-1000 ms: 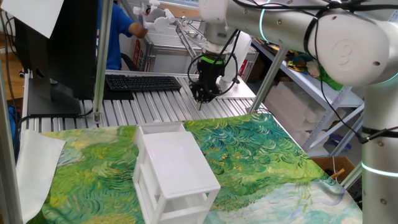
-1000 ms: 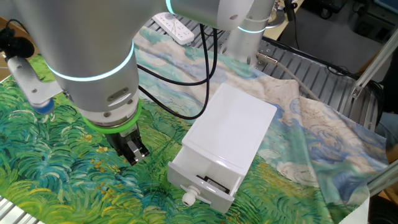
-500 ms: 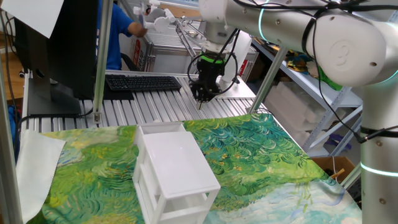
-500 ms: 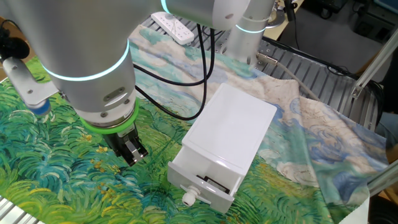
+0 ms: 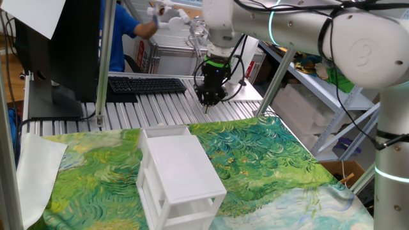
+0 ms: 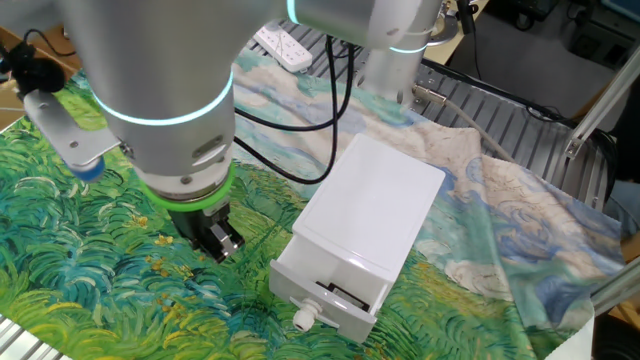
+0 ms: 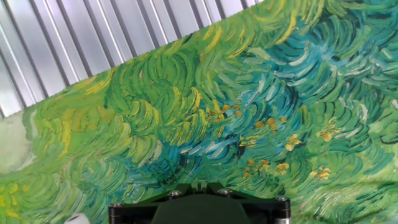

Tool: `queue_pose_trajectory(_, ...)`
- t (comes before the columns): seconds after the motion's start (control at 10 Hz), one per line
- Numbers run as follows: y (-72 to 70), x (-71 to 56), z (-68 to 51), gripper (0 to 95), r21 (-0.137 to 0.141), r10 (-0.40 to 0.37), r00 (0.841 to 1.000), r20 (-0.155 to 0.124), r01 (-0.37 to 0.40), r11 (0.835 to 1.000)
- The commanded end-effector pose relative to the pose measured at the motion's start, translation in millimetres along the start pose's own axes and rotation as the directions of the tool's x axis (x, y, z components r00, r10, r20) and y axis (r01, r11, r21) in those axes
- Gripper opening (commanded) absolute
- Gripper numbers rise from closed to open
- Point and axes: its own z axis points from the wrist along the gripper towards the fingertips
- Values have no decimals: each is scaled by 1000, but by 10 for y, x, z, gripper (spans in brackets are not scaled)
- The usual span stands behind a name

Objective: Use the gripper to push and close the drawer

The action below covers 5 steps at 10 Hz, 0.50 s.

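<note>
The white cabinet (image 6: 375, 205) lies on the green painted cloth. Its drawer (image 6: 335, 292) stands a little way out of the front, with a small white knob (image 6: 303, 319). In the one fixed view the cabinet (image 5: 182, 176) is seen from behind, and the drawer's end (image 5: 165, 132) juts out on the far side. My gripper (image 6: 222, 243) is black under a green collar. It hangs well above the cloth to the left of the drawer front, apart from it, with the fingers together and empty. It also shows in the one fixed view (image 5: 209, 98). The hand view shows the gripper tip (image 7: 199, 185) over the cloth.
A black keyboard (image 5: 147, 84) and a monitor (image 5: 54, 57) stand on the slatted metal table behind the cloth. A metal post (image 5: 102, 64) rises at the left. A white power strip (image 6: 280, 45) lies at the cloth's far edge. A person in blue is at the back.
The arm has shifted slightly to the right in the other fixed view, but the gripper is no nearer the drawer front. The drawer has not moved.
</note>
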Motion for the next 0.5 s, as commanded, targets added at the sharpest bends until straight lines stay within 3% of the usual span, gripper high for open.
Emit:
queue_pose_trajectory(0.1, 16, -31, -8, 0, -24, -91, 996, -20, 91, 996)
queue_pose_trajectory(0.2, 16, -31, -8, 0, -29, -98, 995, -27, 98, 995)
queue_pose_trajectory(0.5, 16, -31, -8, 0, -28, -105, 994, -14, 104, 994)
